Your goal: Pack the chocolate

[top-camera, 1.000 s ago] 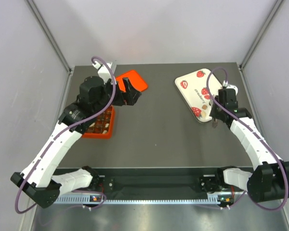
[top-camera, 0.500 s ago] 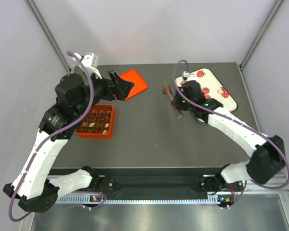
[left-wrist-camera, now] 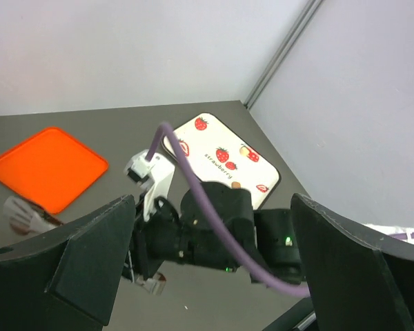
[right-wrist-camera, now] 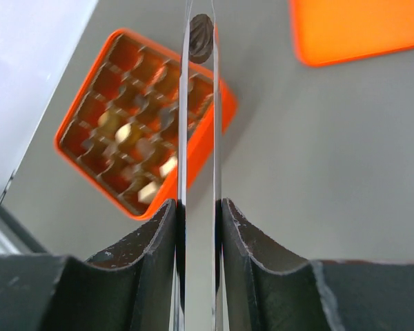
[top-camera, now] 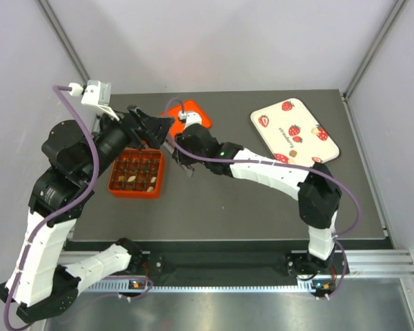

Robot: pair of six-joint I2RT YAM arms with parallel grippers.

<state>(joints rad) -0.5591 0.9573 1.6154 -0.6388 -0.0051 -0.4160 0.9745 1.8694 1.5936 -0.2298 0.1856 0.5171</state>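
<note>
Gripping claw: right claw [right-wrist-camera: 199, 207], nearly closed on tweezers [right-wrist-camera: 183, 124].
Chocolate [right-wrist-camera: 201, 38]: one dark piece pinched at the tweezers' tips, near the orange box [top-camera: 114, 181]'s right edge; others fill its compartments.
Left claw [top-camera: 152, 127]: spread wide, empty, behind the box.

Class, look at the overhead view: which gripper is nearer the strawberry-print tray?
Right. The right gripper, holding tweezers, is left of the strawberry-print tray, beside the orange lid; the left gripper sits even further left, by the compartment box's far edge.
</note>
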